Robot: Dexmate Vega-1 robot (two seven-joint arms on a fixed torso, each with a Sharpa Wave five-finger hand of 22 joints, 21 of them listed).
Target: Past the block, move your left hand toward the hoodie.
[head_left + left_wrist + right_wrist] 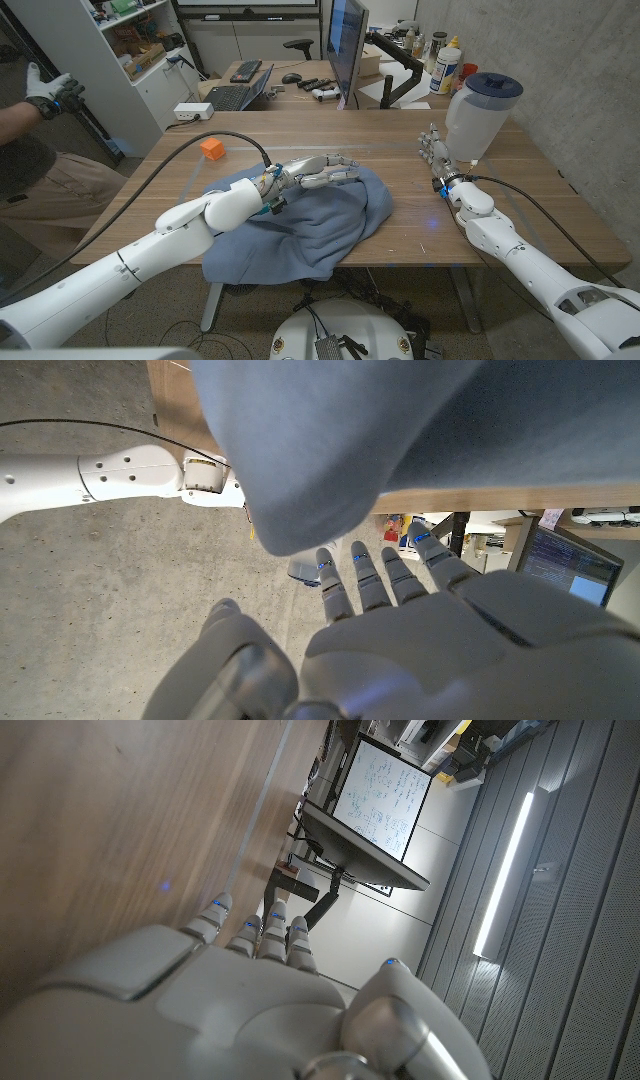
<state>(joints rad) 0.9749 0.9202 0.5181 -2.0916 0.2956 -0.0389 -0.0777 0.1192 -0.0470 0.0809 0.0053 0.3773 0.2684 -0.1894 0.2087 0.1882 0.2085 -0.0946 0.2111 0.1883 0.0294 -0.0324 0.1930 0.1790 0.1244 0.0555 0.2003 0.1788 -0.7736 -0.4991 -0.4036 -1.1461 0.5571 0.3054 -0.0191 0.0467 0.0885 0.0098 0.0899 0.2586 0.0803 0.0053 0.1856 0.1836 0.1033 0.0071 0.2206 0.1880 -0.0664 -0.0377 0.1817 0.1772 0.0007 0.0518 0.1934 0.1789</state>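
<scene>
The hoodie [300, 225] was seen as a blue heap near the middle of the table's near edge, with one fold spilling over that edge. The left hand [318, 173] was already held over the heap's far part, fingers stretched out and apart, nothing gripped; whether the fingertips touched the cloth could not be told from the head view. In the left wrist view the same hand [420, 630] was shown with its fingers [372, 575] spread and reaching toward the grey-blue cloth [340, 440], a gap visible between them.

The block [210, 148], a small orange cube, was left well behind, toward the table's far left corner, apart from the cloth and from the arm. So the pass was judged done, and the reach nearly finished. To do this step well, the hand would be best eased down gently, palm over the thick of the heap, fingers kept loose so no fold was dragged toward the near edge. The overhanging fold was judged a risk: a push could slide more cloth off.

Over by the right edge, the right hand [434, 150] was held upright with fingers extended, empty, just beside a clear jug with a dark lid [479, 115]. At the far left, a person's gloved hand [48, 92] was raised.
</scene>
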